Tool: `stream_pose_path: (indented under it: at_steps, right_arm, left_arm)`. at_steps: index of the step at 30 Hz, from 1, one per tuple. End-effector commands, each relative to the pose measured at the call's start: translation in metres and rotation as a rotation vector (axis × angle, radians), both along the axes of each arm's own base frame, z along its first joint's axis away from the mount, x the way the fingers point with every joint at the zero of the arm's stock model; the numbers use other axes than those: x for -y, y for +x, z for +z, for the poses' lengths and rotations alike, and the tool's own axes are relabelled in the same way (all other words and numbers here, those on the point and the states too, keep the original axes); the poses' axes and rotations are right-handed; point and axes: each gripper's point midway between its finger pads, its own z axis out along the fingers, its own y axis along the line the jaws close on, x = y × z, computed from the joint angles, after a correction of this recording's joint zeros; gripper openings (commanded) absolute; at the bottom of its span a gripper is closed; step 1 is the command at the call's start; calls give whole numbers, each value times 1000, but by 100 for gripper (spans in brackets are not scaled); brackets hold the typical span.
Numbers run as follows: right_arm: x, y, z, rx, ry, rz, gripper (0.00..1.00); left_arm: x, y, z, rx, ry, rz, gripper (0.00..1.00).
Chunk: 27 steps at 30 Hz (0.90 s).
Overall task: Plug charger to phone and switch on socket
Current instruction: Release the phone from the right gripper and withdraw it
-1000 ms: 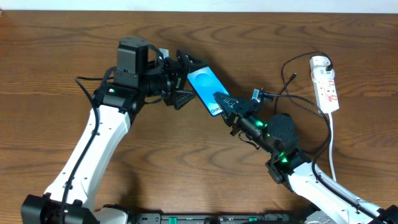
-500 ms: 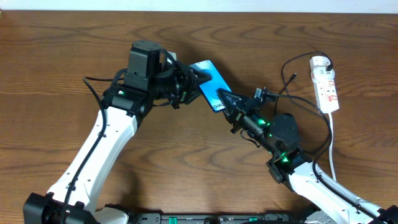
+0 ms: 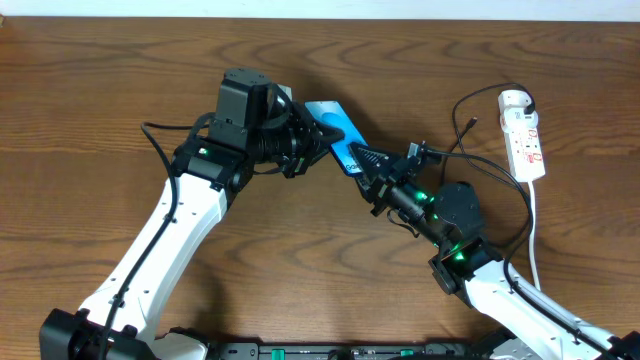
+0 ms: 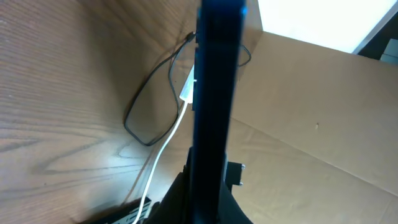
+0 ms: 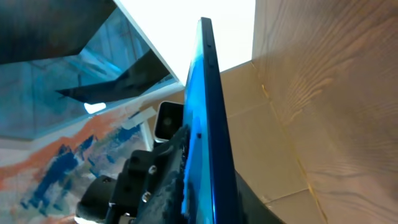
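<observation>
— Brown wooden surface (image 3: 100, 80), but where's the slim cyan-screened phone (image 3: 335, 125)?
— Raised off it, tilted much as a second ago. Left jaws clamp it; right jaws meet its lower end, grip unclear
— Thin black charger cable (image 3: 490, 165)?
— Loose beside the white power strip (image 3: 524, 135), so plugging hasn't begun

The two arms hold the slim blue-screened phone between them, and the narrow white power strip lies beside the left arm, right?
No: the overhead view shows the narrow white power strip beside the right arm. The slim blue-screened phone is indeed held between the left gripper and the right gripper.
</observation>
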Motion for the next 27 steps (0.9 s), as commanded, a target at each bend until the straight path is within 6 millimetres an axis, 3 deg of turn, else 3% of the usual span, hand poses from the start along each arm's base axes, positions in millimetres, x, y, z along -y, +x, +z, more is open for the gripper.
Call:
stream_pose_path:
  at_steps: [1, 2, 5, 7, 9, 11, 13, 16, 18, 22, 24, 27]
  right_arm:
    - [-11, -12, -8, -22, -42, 79, 38]
    - [-11, -13, -19, -64, -65, 84, 46]
    - [-7, -18, -49, -176, -128, 83, 56]
    - [2, -23, -82, -302, -204, 55, 66]
    - [10, -26, -100, -368, -252, 22, 73]
    - [29, -26, -126, -416, -370, -54, 78]
    - [54, -22, -143, -383, -540, -140, 80]
    - [79, -11, -147, -246, -768, -201, 84]
    - [88, -6, -147, -150, -906, -195, 99]
    - [92, -13, -155, -148, -978, -155, 99]
    - [98, -31, -174, -207, -1052, -74, 99]
    - [103, -40, -182, -101, -1234, 69, 99]
  left_arm:
    - [-2, 7, 4, 69, 33, 8, 8]
    - [-3, 9, 3, 85, 46, 9, 7]
    - [-6, 12, 2, 106, 66, 18, 7]
    - [-12, 16, 0, 162, 103, -1, 7]
    - [-20, 16, -4, 166, 127, -5, 8]
    - [-36, 14, -16, 130, 167, 0, 7]
    - [-43, 5, -15, 106, 110, -67, 7]
    - [-42, -5, -1, 116, -43, -189, 7]
    - [-44, -5, -4, 126, -78, -229, 7]
    - [-44, -3, -13, 136, -64, -248, 7]
    - [-44, -3, -13, 166, -56, -264, 7]
    - [-43, -5, -11, 200, -59, -289, 8]
